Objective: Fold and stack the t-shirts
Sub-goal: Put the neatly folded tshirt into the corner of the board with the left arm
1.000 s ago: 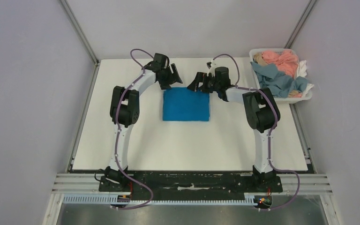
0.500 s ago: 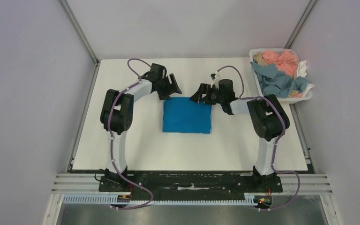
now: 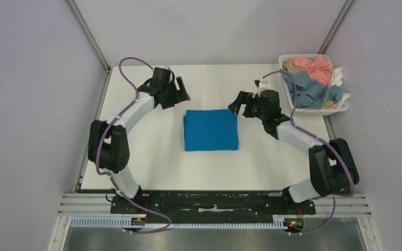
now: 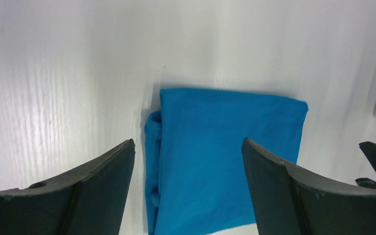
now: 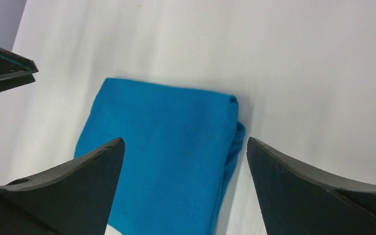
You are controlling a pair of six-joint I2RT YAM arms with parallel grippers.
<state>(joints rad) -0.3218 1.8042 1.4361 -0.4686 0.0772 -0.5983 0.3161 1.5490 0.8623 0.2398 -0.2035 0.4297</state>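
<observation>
Currently, my left claw (image 3: 181,95) and my right claw (image 3: 237,106) both stand wide open and hold nothing. Each hovers near a far corner of the bright blue t-shirt (image 3: 211,130), which lies folded into a flat rectangle in the middle of the bench (image 3: 152,157). The other t-shirts (image 3: 311,83), pink, grey-blue and white, sit heaped in the white basket (image 3: 340,110) at the far right corner.

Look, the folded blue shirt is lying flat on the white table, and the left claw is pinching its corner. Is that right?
Not quite. The left gripper is not pinching the blue shirt: it is open and apart from it, as the top external view shows. The shirt does lie folded flat on the white table.
</observation>
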